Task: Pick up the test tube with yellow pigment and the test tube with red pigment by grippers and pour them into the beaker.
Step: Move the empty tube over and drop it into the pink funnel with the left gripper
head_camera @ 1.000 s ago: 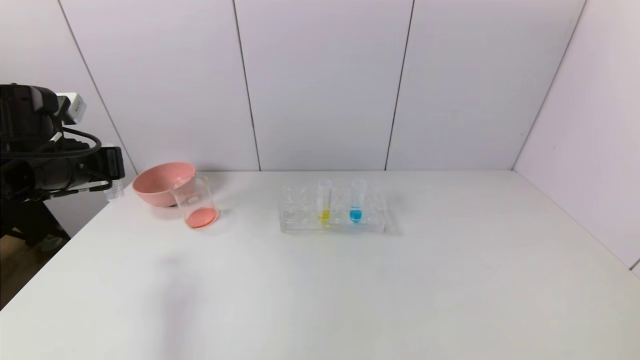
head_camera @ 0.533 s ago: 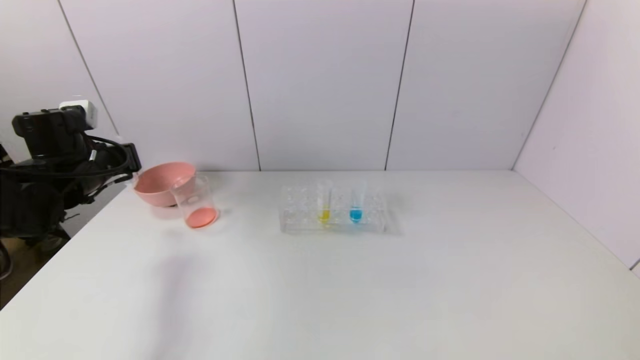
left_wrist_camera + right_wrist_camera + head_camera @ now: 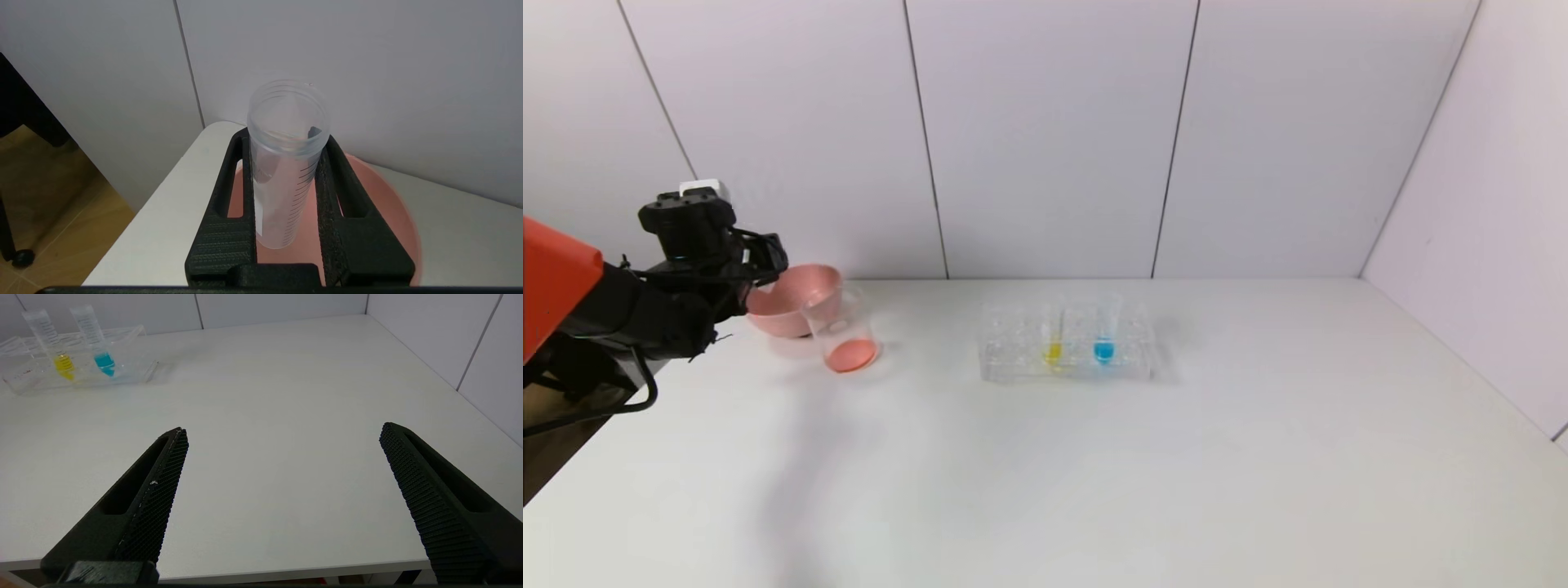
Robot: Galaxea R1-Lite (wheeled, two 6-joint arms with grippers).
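My left gripper is shut on a clear graduated test tube that shows no liquid inside. It holds the tube just above the pink bowl, at the table's far left. The beaker stands beside the bowl with red-orange liquid in its bottom. The test tube with yellow pigment stands upright in the clear rack; it also shows in the right wrist view. No tube with red pigment shows. My right gripper is open and empty above the table's front edge.
A tube with blue liquid stands in the rack next to the yellow one; it also shows in the right wrist view. The white table is walled at the back and right. Its left edge drops to the floor.
My left gripper has moved right with the clear tube, from beyond the table's left edge to over the pink bowl. Beaker, rack and tubes have not moved.
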